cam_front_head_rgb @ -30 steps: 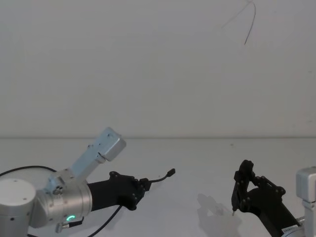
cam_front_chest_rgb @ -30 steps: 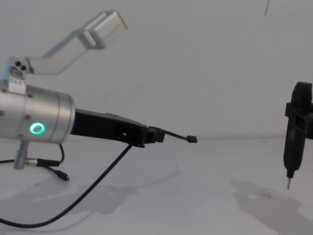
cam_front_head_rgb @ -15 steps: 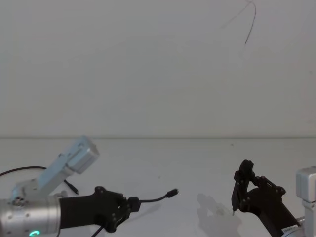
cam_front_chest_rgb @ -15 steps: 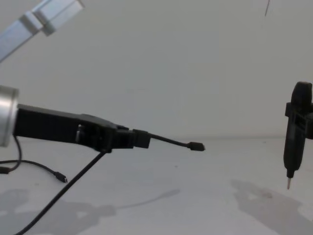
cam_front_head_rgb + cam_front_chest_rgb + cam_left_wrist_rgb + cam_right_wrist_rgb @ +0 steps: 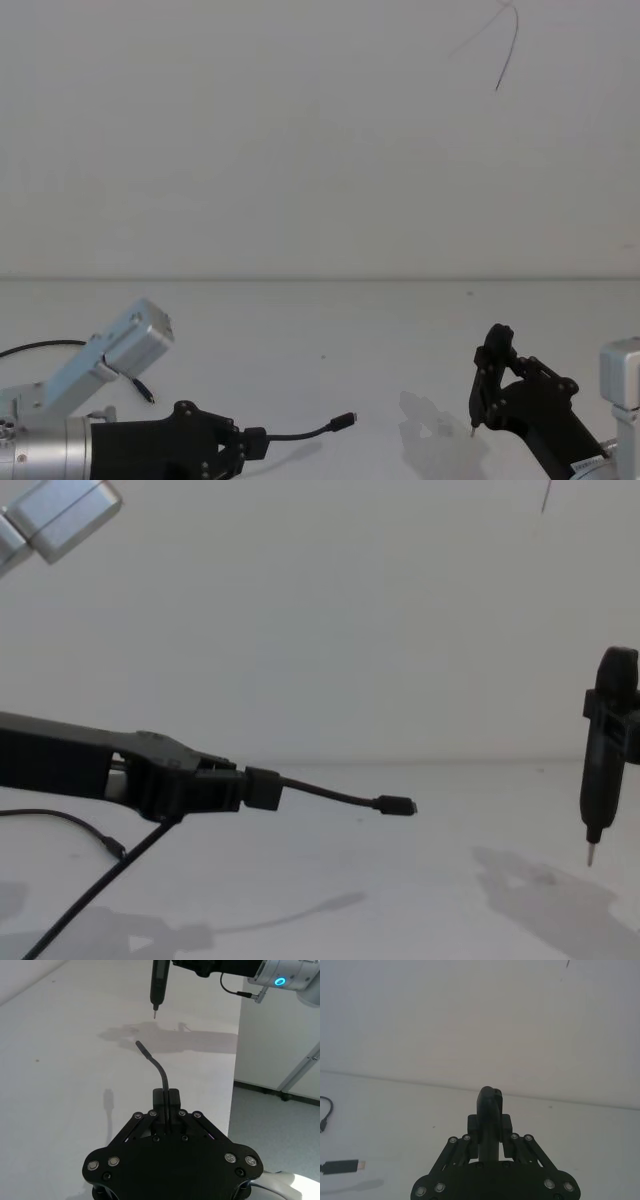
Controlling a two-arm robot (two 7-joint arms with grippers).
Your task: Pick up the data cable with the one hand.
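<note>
My left gripper (image 5: 252, 442) is low at the near left, shut on the data cable (image 5: 300, 432), a thin black cord. A short curved length with a small plug (image 5: 397, 805) sticks out ahead of the fingers (image 5: 166, 1096) above the table. The rest of the data cable (image 5: 90, 900) trails down and back to the left. Its other end (image 5: 112, 848) lies on the white table. My right gripper (image 5: 492, 378) hovers at the near right, shut on a black pen-shaped tool (image 5: 600, 780) that points down at the table.
The white table (image 5: 400, 330) runs back to a plain white wall. In the left wrist view the table's edge (image 5: 234, 1075) drops to the floor beside the right arm. A short black wire (image 5: 505, 50) hangs high on the wall.
My left arm has drawn back and sunk lower toward the near left, carrying the cable; its plug now hangs lower and nearer. The right gripper and its tool have not moved.
</note>
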